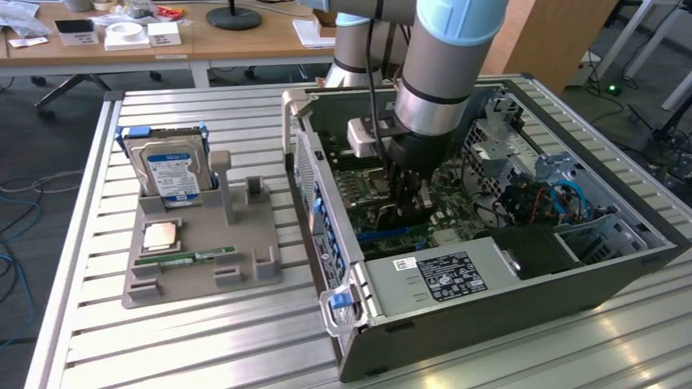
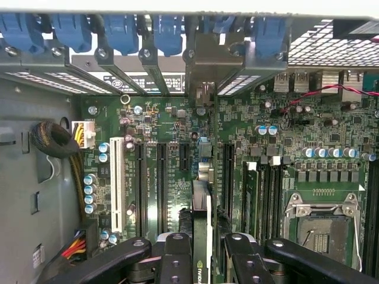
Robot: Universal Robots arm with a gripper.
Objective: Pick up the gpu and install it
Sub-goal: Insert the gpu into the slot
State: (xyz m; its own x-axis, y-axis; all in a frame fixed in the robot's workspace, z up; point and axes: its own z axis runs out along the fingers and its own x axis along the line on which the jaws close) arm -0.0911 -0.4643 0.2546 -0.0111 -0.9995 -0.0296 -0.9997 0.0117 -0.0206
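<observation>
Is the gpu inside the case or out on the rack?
Inside the case: the gpu stands edge-on over the motherboard slots, clamped in the pincer. Whether it is seated, cannot tell.

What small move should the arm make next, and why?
Probably press the gpu gently straight down toward the motherboard without releasing it. The fingers clamp the card edge-on inside the case, and it runs parallel to the long expansion slots beside it. Whether it is fully seated cannot be told, so a short, careful push seems right.
</observation>
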